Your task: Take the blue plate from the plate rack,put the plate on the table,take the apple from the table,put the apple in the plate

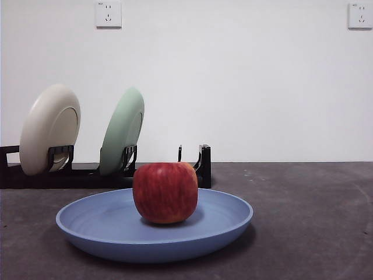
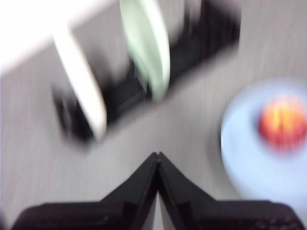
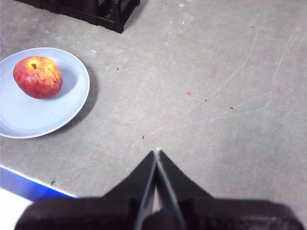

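Observation:
The blue plate [image 1: 105, 224] lies flat on the dark grey table [image 1: 309, 221] in front of the black plate rack [image 1: 87, 174]. The red apple [image 1: 165, 192] sits in the plate, near its middle. The right wrist view shows the apple [image 3: 37, 76] in the plate [image 3: 29, 117] and the rack's end [image 3: 103, 12]. My right gripper [image 3: 157, 152] is shut and empty, above bare table away from the plate. The blurred left wrist view shows my left gripper [image 2: 157, 155] shut and empty, apart from the plate [image 2: 249, 163], the apple [image 2: 282, 122] and the rack [image 2: 192, 48]. Neither arm shows in the front view.
A cream plate [image 1: 49, 128] and a pale green plate [image 1: 122, 131] stand in the rack's slots; both show blurred in the left wrist view, cream [image 2: 84, 91] and green [image 2: 146, 43]. A white wall [image 1: 262, 81] is behind. The table's blue front edge [image 3: 26, 182] is near.

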